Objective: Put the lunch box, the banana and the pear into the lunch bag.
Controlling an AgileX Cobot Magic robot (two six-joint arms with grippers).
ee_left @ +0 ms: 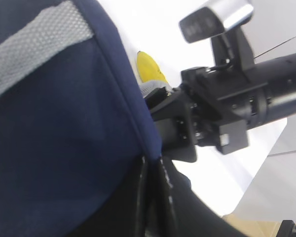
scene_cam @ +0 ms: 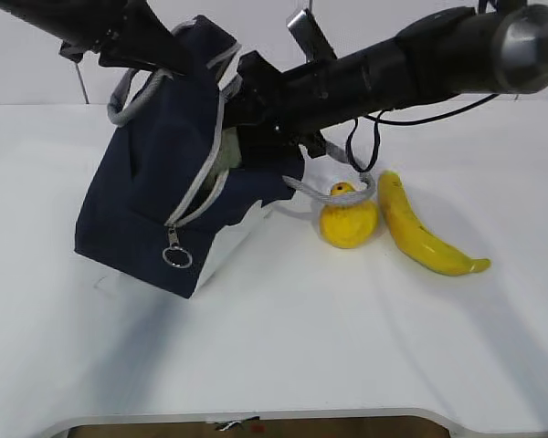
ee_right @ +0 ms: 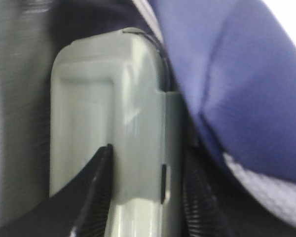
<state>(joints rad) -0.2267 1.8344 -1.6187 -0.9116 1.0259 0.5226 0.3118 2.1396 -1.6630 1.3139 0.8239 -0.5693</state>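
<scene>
The lunch box (ee_right: 113, 123) sits between the right gripper's (ee_right: 138, 182) fingers, clamped at its sage lid, already inside the tilted bag (scene_cam: 146, 201). The left gripper (ee_left: 150, 197) is pinched shut on the bag's rim, holding the mouth up. I'd push the box fully down and flat before letting go, so room stays on top. The pear (scene_cam: 349, 219) and banana (scene_cam: 420, 228) wait on the table (scene_cam: 301, 347) just right of the bag.

Bright even light, soft shadows on the white table (scene_cam: 347, 347), both wrist views blurred close-up.
</scene>
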